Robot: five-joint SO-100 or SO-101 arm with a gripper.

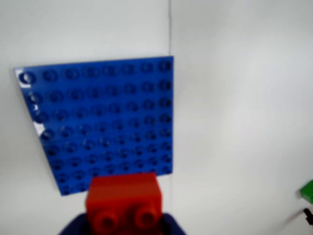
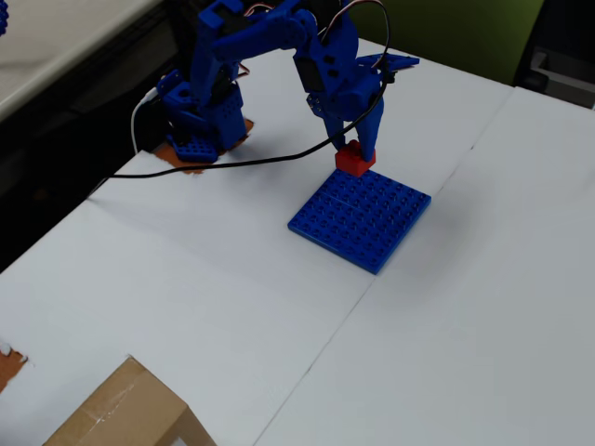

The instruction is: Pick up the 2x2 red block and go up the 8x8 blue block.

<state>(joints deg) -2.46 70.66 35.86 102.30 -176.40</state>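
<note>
The 2x2 red block (image 2: pixel 353 161) is held between my blue gripper's fingers (image 2: pixel 357 153) at the far edge of the 8x8 blue block (image 2: pixel 361 217). In the wrist view the red block (image 1: pixel 124 201) fills the bottom centre, studs facing the camera, with the dark blue fingertips (image 1: pixel 168 225) on either side of it. The blue block (image 1: pixel 105 122) lies flat on the white table beyond it. The red block does not touch the plate's edge but hovers well above it.
A cardboard box (image 2: pixel 125 413) sits at the near left corner in the overhead view. The arm's base (image 2: pixel 200 130) and a black cable (image 2: pixel 223 165) lie at the far left. A green object (image 1: pixel 307 192) shows at the wrist view's right edge.
</note>
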